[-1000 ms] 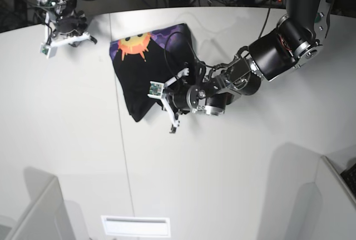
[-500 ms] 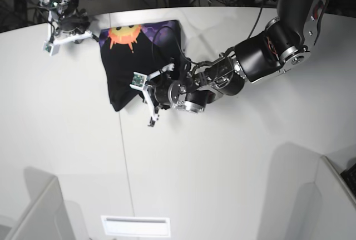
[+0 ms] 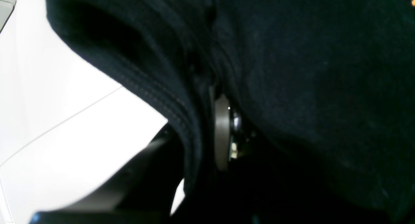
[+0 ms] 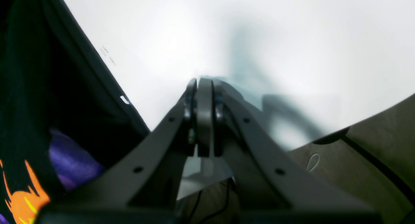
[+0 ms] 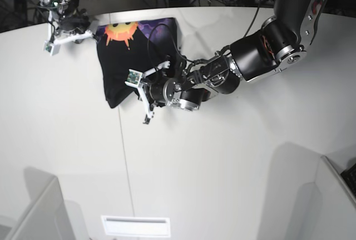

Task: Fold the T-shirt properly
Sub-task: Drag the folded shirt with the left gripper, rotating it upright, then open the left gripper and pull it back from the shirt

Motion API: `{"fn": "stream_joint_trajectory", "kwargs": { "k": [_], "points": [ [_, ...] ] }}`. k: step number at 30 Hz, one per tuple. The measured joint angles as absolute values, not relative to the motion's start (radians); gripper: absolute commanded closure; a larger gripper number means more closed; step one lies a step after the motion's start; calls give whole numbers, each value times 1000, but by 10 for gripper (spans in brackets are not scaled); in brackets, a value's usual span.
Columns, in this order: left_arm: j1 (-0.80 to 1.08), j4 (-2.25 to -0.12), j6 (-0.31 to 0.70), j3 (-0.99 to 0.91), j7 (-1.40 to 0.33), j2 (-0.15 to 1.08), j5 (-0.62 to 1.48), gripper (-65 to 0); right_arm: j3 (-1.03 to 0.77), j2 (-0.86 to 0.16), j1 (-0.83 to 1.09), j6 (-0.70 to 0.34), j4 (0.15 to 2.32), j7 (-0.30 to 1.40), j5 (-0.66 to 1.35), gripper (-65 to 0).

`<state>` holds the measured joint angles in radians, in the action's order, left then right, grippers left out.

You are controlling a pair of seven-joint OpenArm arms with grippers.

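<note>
Shirt [image 5: 130,62] bundled near table's [image 5: 233,184] far-left edge, print showing, mostly folded. Left hand [image 5: 146,92] pinching its hem, right hand [image 5: 72,37] clenched empty beside its corner. Most folding done.

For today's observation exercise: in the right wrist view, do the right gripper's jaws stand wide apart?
No: the right gripper has its jaws pressed together with nothing between them, beside the large black cloth T-shirt.
</note>
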<state>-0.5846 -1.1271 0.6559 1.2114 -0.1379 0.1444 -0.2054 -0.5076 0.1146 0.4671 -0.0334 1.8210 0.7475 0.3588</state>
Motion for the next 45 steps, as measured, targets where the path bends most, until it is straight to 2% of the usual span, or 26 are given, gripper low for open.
{"fn": "stream_joint_trajectory", "kwargs": {
  "k": [5,6,11,13,15,17,30,32,37,40,45],
  "points": [
    [-584,-1127,658,1201,-138,144,-205,0,-508,115,467,-33,1821,748,359,0],
    [-582,-1125,662,1186,-139,141,-205,-39,-508,115,467,-33,1821,748,359,0],
    [-578,-1122,670,1129,-142,139,-205,-382,-507,114,467,-33,1821,747,359,0],
    [-578,-1127,671,1104,-143,139,-205,-481,-506,115,467,-33,1821,748,359,0],
    [-578,-1127,675,1080,-147,139,-205,-541,-506,114,467,-33,1821,747,359,0],
    [-588,-1126,684,1073,-154,133,-204,-561,-506,114,468,-33,1821,747,359,0],
    [-672,-1166,705,905,-202,43,-230,-558,-492,113,469,-33,1822,744,358,0],
    [-652,-1185,714,833,-296,23,-198,-556,-441,102,480,-34,1827,735,356,0],
    [-649,-1347,705,585,-520,21,49,-546,-337,109,506,-33,1860,753,358,0],
    [-612,-1473,693,461,-565,69,103,-429,-312,111,508,-33,1866,760,358,0],
    [-422,-1636,708,300,-601,199,53,-99,-290,113,508,-26,1868,763,352,0]
  ]
}}
